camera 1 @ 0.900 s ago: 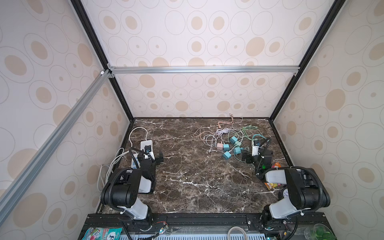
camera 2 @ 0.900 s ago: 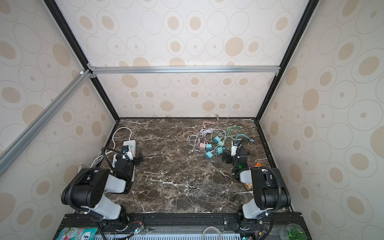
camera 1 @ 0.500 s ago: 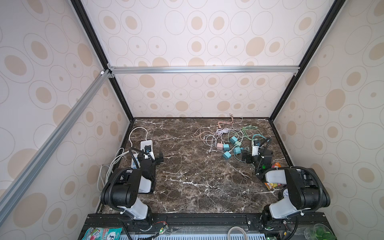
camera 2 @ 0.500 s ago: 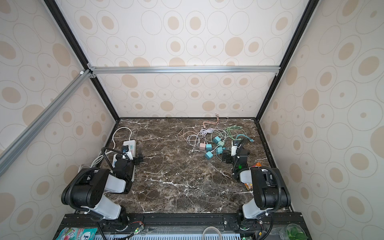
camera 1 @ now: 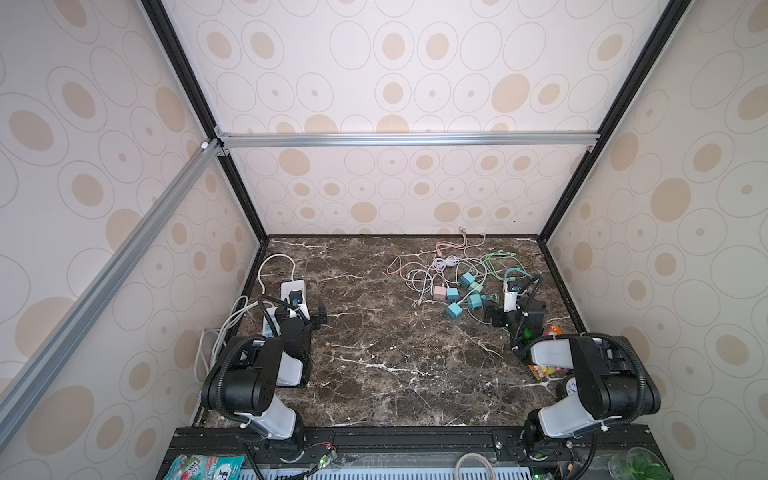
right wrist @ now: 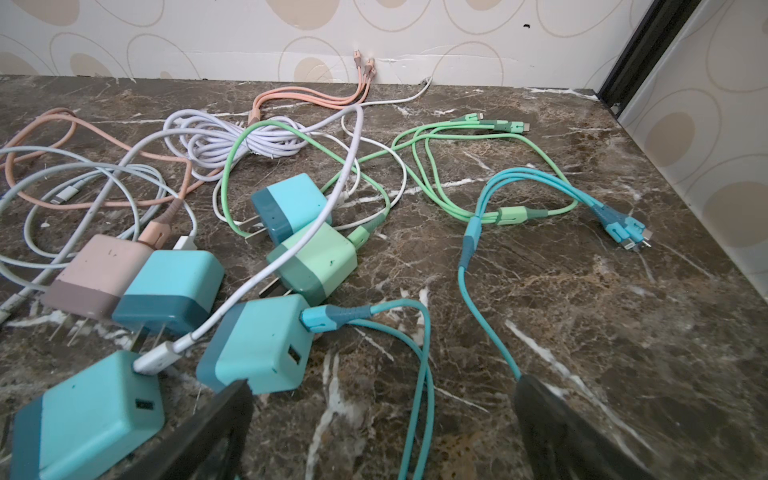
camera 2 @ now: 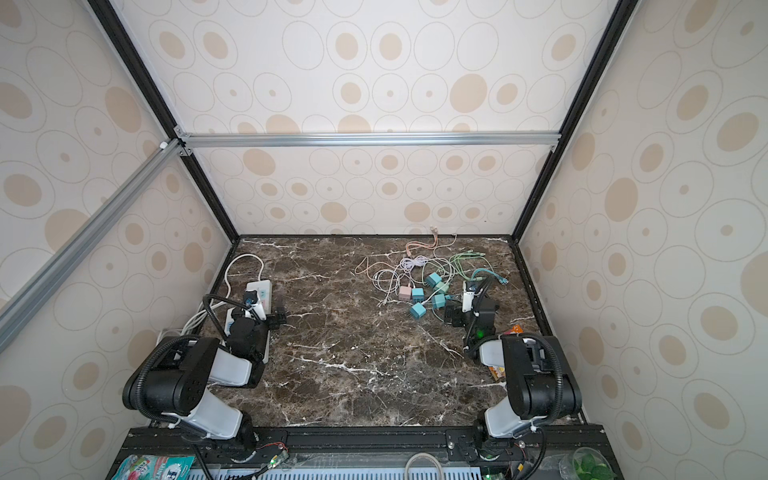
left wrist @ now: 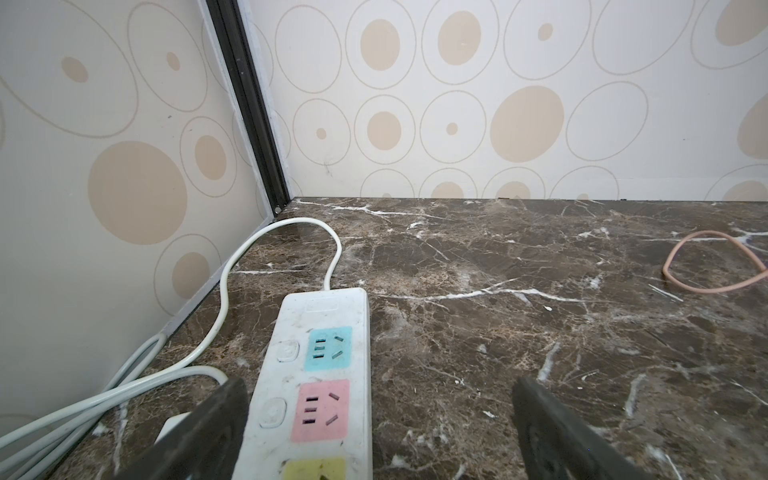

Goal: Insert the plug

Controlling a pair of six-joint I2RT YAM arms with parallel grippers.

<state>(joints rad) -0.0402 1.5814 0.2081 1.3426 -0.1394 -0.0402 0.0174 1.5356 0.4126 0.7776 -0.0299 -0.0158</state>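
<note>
A white power strip (camera 1: 292, 289) (camera 2: 260, 292) with blue, pink and yellow sockets (left wrist: 320, 409) lies along the left wall. My left gripper (camera 1: 301, 311) (left wrist: 378, 390) hangs open over its far half, the strip beside one finger. Several cube plugs lie at the back right: teal ones (camera 1: 454, 310) (right wrist: 257, 345), a green one (right wrist: 316, 259) and a pink one (right wrist: 95, 274). Just short of them, my right gripper (camera 1: 515, 315) (camera 2: 470, 313) (right wrist: 382, 386) is open. A teal cable (right wrist: 422, 399) runs between its fingers and the nearest teal plug sits by one fingertip.
Tangled cables (camera 1: 444, 266) in white, pink, green and teal spread behind the plugs toward the back wall. The strip's white cord (left wrist: 224, 291) loops along the left wall. Snack packets (camera 1: 548, 365) lie by the right arm. Dark marble tabletop (camera 1: 386, 332) lies between the arms.
</note>
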